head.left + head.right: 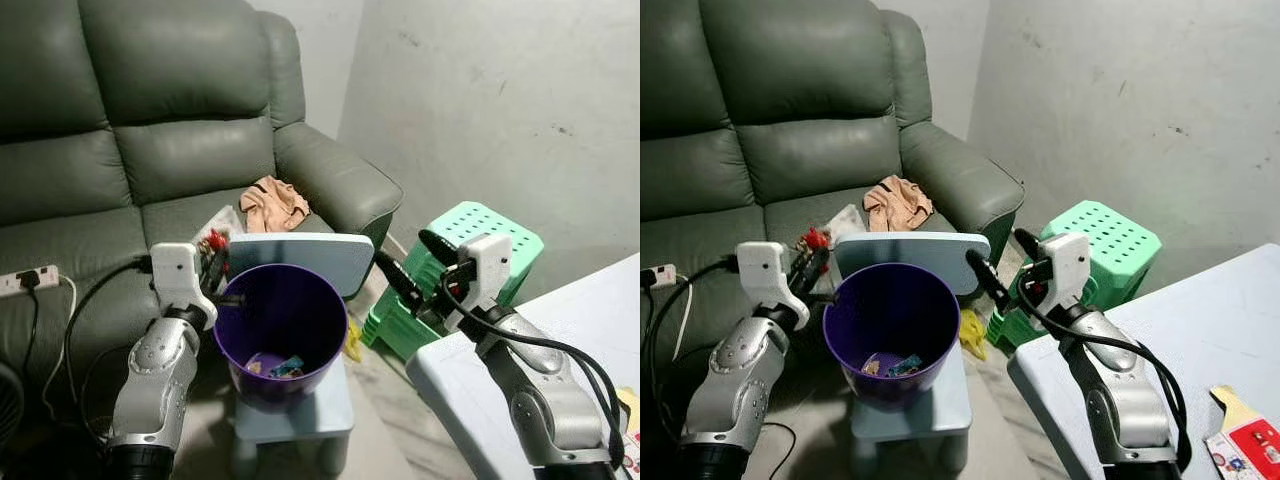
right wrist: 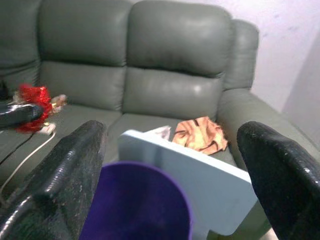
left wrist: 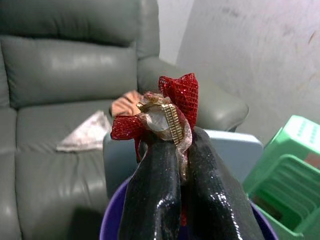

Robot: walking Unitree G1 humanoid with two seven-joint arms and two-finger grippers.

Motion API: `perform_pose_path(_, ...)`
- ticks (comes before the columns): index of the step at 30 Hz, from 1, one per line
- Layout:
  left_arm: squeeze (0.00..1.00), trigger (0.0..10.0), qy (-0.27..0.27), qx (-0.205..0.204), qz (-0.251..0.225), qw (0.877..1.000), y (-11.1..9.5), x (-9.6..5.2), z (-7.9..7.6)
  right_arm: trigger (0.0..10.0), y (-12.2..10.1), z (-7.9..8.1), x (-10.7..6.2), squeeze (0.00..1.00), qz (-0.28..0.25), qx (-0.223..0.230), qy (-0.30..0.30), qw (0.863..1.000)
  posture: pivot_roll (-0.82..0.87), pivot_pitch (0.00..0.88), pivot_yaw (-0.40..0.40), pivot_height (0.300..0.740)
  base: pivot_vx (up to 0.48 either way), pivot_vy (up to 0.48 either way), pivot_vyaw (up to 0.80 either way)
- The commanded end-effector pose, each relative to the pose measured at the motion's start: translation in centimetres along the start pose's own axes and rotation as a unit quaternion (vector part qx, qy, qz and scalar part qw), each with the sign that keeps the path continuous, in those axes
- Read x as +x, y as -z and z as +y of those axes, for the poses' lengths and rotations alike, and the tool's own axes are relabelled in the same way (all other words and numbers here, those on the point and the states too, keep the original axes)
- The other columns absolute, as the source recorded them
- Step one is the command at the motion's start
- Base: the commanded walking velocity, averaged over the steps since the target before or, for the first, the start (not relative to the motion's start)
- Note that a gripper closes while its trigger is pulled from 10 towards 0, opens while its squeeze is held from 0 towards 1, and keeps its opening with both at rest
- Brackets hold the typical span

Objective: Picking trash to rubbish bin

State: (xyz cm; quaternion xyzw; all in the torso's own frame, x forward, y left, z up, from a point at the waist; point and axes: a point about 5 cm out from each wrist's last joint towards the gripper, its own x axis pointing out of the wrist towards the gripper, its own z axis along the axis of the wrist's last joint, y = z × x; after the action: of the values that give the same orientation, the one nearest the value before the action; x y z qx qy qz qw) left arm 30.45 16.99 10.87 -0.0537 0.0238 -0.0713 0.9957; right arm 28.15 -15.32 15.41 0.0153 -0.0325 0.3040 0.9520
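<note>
Item: purple rubbish bin [image 1: 282,330], standing on a pale blue stool [image 1: 300,405] in front of the green sofa [image 1: 130,150]; a few scraps of trash already lie at its bottom, so part of the job appears done

Item: red mesh wrapper [image 3: 172,112], crumpled with a bit of clear and gold film; pinched between the closed fingers of the left gripper [image 1: 213,262], held just at the bin's left rim, slightly above it and not yet clearly over the opening; still to do, by judgement: carry it over the mouth and let go

Item: right gripper [image 1: 405,268], fingers spread wide and holding nothing, poised beside the bin's right rim, near the green plastic stools [image 1: 470,260]

Item: possible remaining trash on the sofa seat behind the bin: a crumpled orange-tan piece [image 1: 272,203] and a flat pale wrapper [image 1: 222,222], both well apart from either gripper

Item: white table [image 1: 1200,330] at right, with a printed packet [image 1: 1245,445] on its near corner
</note>
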Motion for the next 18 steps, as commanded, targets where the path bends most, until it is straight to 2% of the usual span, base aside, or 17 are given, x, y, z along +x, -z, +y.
perform_pose_path(1,0.00,10.0,0.016,0.010,0.002,1.000,0.2,0.3,-0.3,10.0,-0.2,0.3,-0.4,0.00,0.011,-0.010,-0.016,1.000,0.02,0.000,-0.162,0.740,0.000,0.000,0.00)
perform_pose_path(6,0.00,10.0,0.028,0.039,0.014,0.999,1.1,1.0,-0.4,10.0,0.9,0.5,-1.7,0.00,0.042,-0.004,-0.022,0.999,0.01,0.045,-0.197,0.740,0.000,0.000,0.00)
perform_pose_path(9,0.00,10.0,0.031,0.040,0.017,0.999,1.3,1.3,-0.5,10.0,1.1,0.7,-2.1,0.00,0.051,0.001,-0.027,0.998,0.01,0.061,-0.203,0.740,0.000,0.000,0.00)
perform_pose_path(12,0.00,10.0,0.045,0.033,0.025,0.998,1.6,2.2,-0.8,10.0,1.3,1.5,-2.9,0.00,0.071,0.008,-0.044,0.996,-0.01,0.118,-0.220,0.740,0.000,0.000,0.00)
perform_pose_path(18,0.00,10.0,0.064,0.024,0.026,0.997,1.6,3.2,-1.2,10.0,0.4,2.5,-4.1,0.00,0.080,0.020,-0.068,0.994,-0.06,0.197,-0.238,0.740,0.000,0.000,0.00)
